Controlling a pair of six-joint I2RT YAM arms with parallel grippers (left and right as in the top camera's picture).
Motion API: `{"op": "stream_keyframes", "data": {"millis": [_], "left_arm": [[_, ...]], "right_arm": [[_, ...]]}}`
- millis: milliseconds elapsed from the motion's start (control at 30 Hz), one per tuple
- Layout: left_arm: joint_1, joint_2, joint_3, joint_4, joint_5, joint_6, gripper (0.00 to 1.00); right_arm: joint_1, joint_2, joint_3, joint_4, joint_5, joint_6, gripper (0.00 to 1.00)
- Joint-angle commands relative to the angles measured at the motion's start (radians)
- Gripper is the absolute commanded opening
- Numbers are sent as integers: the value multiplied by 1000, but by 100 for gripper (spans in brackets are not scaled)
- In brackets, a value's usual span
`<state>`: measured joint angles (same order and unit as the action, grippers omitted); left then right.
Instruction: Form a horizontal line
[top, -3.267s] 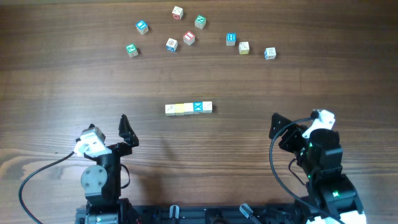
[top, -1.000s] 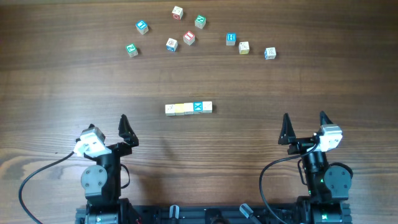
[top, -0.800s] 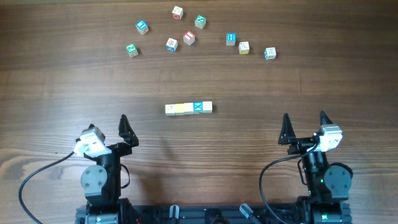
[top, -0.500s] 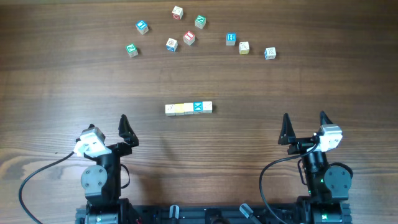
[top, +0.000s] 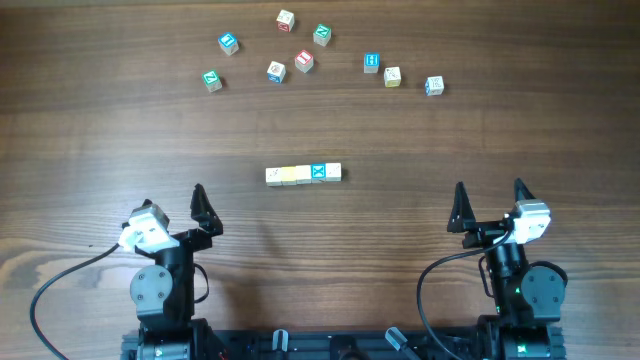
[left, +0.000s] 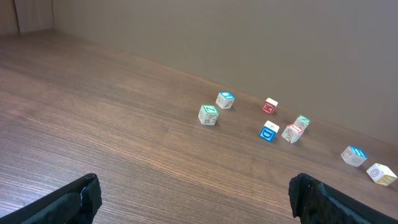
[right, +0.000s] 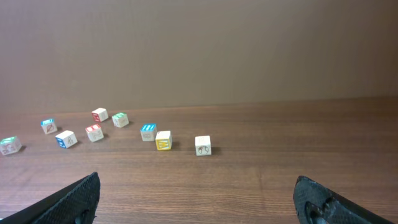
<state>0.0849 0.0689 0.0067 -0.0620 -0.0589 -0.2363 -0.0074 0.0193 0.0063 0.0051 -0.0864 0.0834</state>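
A row of several letter blocks (top: 303, 174) lies side by side, left to right, at the table's middle; it does not show in either wrist view. Several loose blocks (top: 304, 61) are scattered at the far side, from a green one (top: 211, 80) to a blue one (top: 433, 86). They also show in the left wrist view (left: 268, 132) and the right wrist view (right: 163, 140). My left gripper (top: 173, 203) (left: 199, 199) is open and empty near the front left. My right gripper (top: 489, 200) (right: 199, 199) is open and empty near the front right.
The wooden table (top: 100, 140) carries only the blocks. Both arm bases stand at the front edge, with cables trailing beside them. A plain wall (right: 199, 50) rises behind the far blocks.
Since the earliest frame my right arm has swung back from a turned pose to face straight ahead near the front edge. Over the last second nothing has moved.
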Motion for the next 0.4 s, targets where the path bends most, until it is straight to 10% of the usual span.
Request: {"op": "stream_keyframes", "data": {"millis": [0, 367], "left_arm": [[-3, -2, -1, -3, -13, 24, 100], [-3, -2, -1, -3, -13, 24, 100]], "right_arm": [[4, -14, -1, 2, -16, -13, 100], [4, -14, -1, 2, -16, -13, 100]]}}
